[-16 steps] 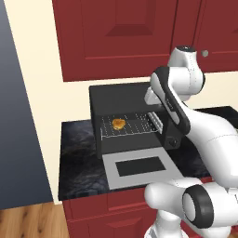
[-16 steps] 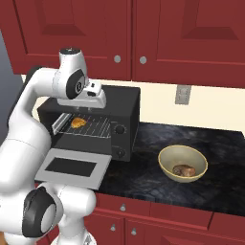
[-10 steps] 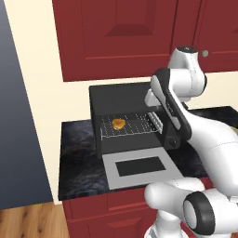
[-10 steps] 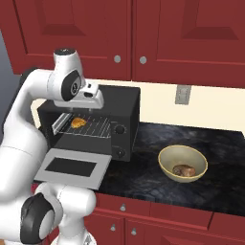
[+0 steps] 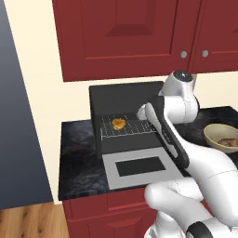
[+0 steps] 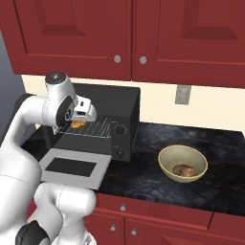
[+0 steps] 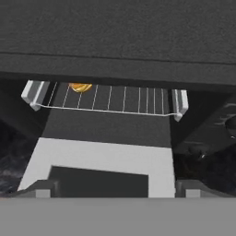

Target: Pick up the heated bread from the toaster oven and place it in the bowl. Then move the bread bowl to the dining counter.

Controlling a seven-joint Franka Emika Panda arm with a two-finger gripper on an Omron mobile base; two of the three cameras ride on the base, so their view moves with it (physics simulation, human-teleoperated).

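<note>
Gripper (image 7: 113, 188) spread wide before toaster oven (image 5: 122, 100); bread (image 5: 119, 123) on rack

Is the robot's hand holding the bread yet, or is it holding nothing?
Nothing. The gripper is open and empty, in front of the open toaster oven. The bread lies on the rack inside, untouched.

The white arm rises from the 5 o'clock corner of the left base view, folds at a dark elbow and reaches toward 10 o'clock. Its gripper (image 7: 113, 188) hangs with fingers spread wide apart, nothing between them, the tips (image 7: 42, 188) at 6 o'clock in the hand view.
</note>
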